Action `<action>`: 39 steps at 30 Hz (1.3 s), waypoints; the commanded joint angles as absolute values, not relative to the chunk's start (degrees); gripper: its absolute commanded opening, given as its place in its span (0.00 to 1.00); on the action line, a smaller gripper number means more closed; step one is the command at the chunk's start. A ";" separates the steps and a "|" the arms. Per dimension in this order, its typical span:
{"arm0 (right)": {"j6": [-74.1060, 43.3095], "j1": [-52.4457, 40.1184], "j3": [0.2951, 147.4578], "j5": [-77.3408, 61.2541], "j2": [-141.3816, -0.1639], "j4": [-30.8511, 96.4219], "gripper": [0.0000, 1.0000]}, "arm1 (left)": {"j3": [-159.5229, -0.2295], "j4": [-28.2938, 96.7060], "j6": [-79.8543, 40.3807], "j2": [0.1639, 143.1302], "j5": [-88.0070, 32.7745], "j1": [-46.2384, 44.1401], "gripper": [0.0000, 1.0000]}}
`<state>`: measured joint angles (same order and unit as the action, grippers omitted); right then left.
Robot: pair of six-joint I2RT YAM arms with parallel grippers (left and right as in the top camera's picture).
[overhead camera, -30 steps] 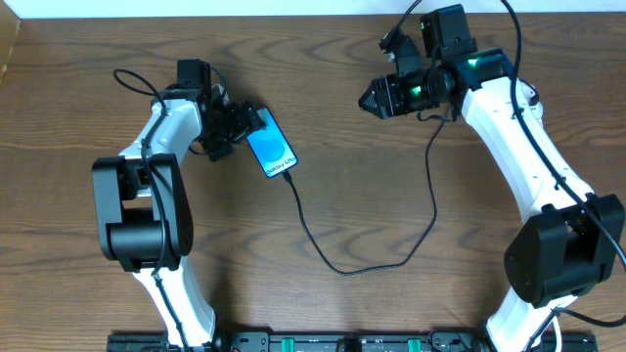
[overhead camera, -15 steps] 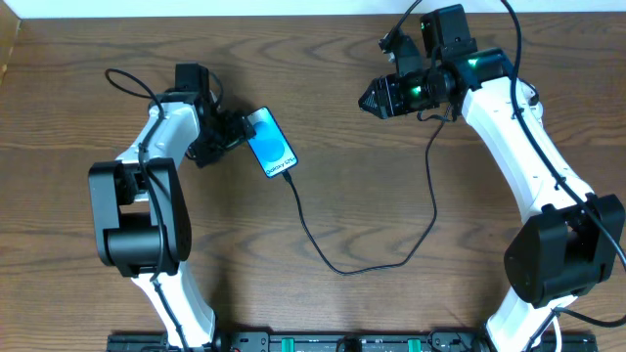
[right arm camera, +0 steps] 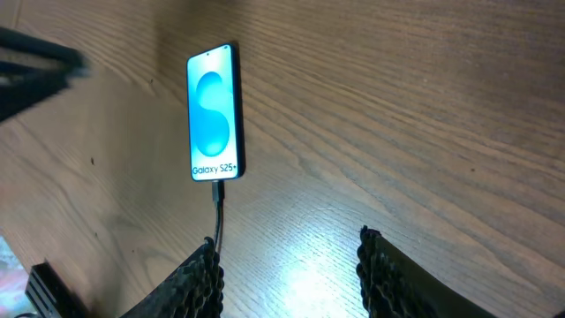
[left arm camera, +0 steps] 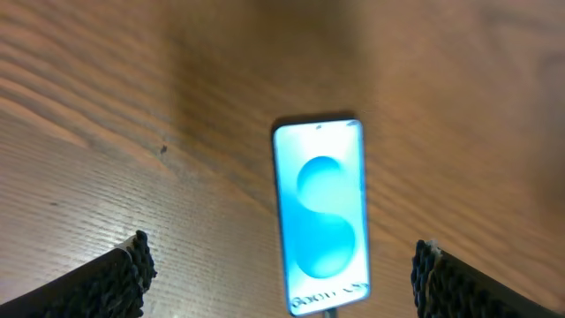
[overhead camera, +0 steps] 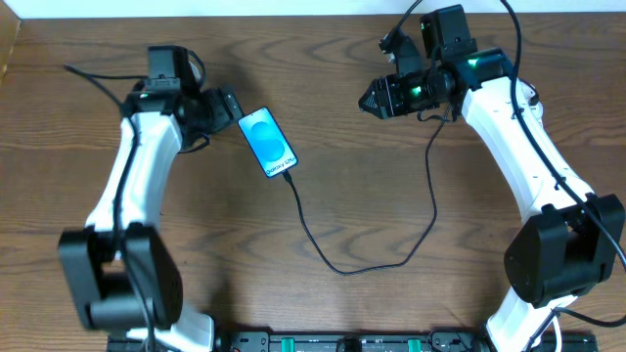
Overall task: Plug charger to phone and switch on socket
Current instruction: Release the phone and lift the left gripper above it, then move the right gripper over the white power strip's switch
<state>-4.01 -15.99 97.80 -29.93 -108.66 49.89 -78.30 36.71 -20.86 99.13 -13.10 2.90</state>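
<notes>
The phone is lying screen-up on the table, glowing blue, and everything here is being placed from it. The left gripper is hovering just beside the phone's top corner, on its far-left side. Its fingers are standing wide apart and pinching nothing, and the left wrist view is framing the phone between them. The right gripper is hanging well apart from the phone, out to its right, only partly open and empty. So the left arm is sitting much the nearer.

The phone's long axis is running diagonally, with its top end pointing toward the far left and its port end toward the near right. The charger is meeting that port end, where its connector tip is appearing seated. From there the cable is looping away from the phone and climbing toward the right arm.

The socket is not showing in any view, so which way it is lying from either gripper cannot be told. Switching it on is probably the step remaining.
</notes>
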 commanded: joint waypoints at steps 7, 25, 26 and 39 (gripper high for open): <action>-3.11 -15.55 99.31 -29.93 -107.46 49.98 0.48 | -78.26 37.30 -19.92 84.77 -12.38 3.16 0.95; -3.09 -3.70 99.33 -30.35 -101.62 52.88 0.47 | -78.24 38.17 -19.94 79.31 -12.38 3.16 0.95; -3.11 -2.81 99.33 -30.37 -101.32 52.99 0.47 | -78.24 38.17 -19.94 79.31 -12.38 3.16 0.95; -3.11 11.42 99.33 -33.87 -98.35 56.40 0.42 | -78.24 38.41 -19.94 79.31 -12.36 3.16 0.95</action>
